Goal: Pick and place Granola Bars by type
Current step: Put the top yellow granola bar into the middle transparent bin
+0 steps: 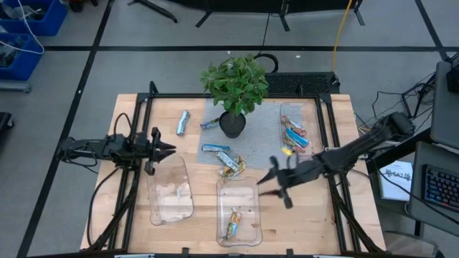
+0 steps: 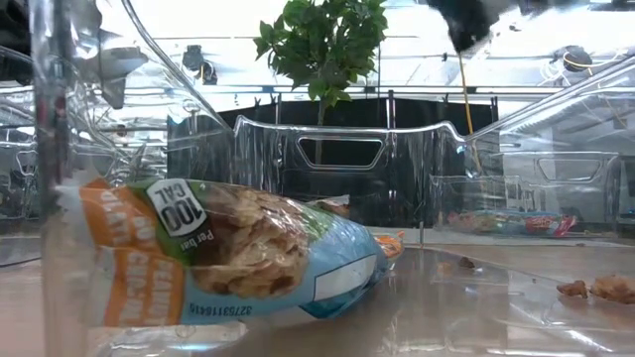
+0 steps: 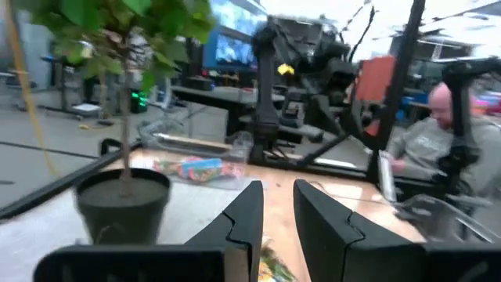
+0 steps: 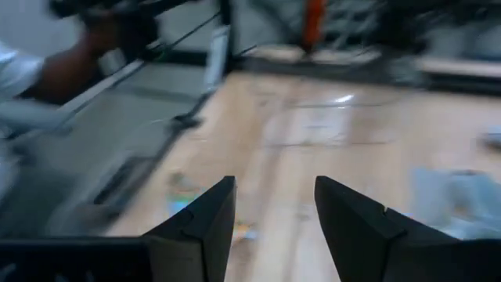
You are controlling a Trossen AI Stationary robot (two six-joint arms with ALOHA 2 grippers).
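Granola bars in shiny wrappers lie scattered on the wooden table. One silver-blue bar [image 1: 183,122] lies toward the far left, one [image 1: 211,124] beside the plant pot, one [image 1: 214,148] and a small heap [image 1: 232,165] at the middle. Several bars [image 1: 294,136] lie in the far right clear tray. One orange, green and blue bar [image 1: 233,226] [image 2: 228,248] lies flat in the middle near tray. My left gripper [image 1: 171,149] [image 3: 278,207] hovers open above the left tray's far edge. My right gripper [image 1: 270,176] [image 4: 274,211] hovers open just right of the middle tray, holding nothing.
A potted plant [image 1: 234,92] stands at the table's far middle, close to the loose bars. The left clear tray [image 1: 171,192] holds only crumbs. A black frame [image 1: 331,122] runs round the table. A person [image 3: 427,133] sits at the table's near side.
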